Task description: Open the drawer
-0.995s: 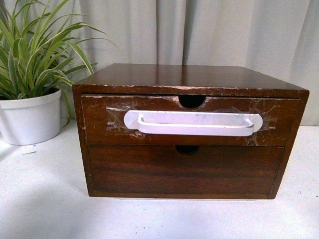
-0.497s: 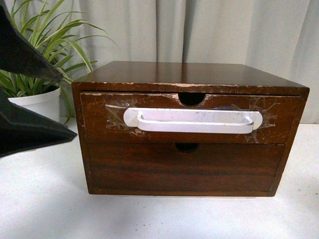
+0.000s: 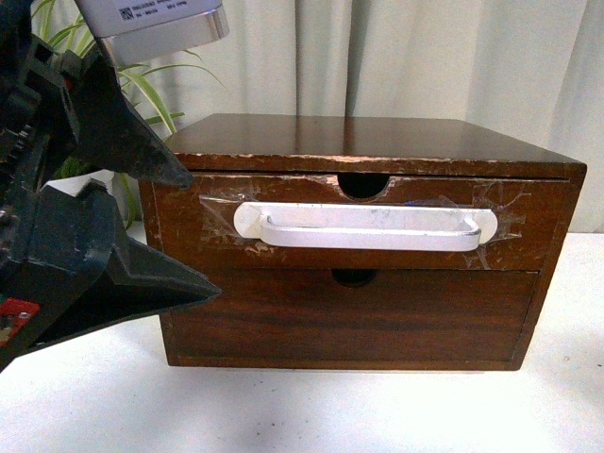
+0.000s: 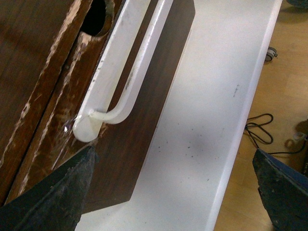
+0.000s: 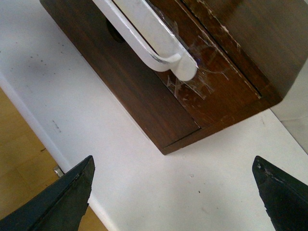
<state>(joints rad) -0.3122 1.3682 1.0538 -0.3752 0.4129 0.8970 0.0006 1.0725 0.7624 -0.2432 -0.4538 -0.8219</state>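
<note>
left hand [image 3: 203, 231]: fingers spread wide, by left end of white handle [image 3: 366, 227] | right hand [image 5: 173, 160]: spread, over tabletop [image 5: 144, 192] | drawer [image 3: 377, 259]: top slot of wooden cabinet [image 3: 359, 142]

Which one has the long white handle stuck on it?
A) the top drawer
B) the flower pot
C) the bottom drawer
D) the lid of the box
A: the white handle is taped across the top drawer, just under its half-round notch, while the bottom drawer front is plain dark wood.
</note>
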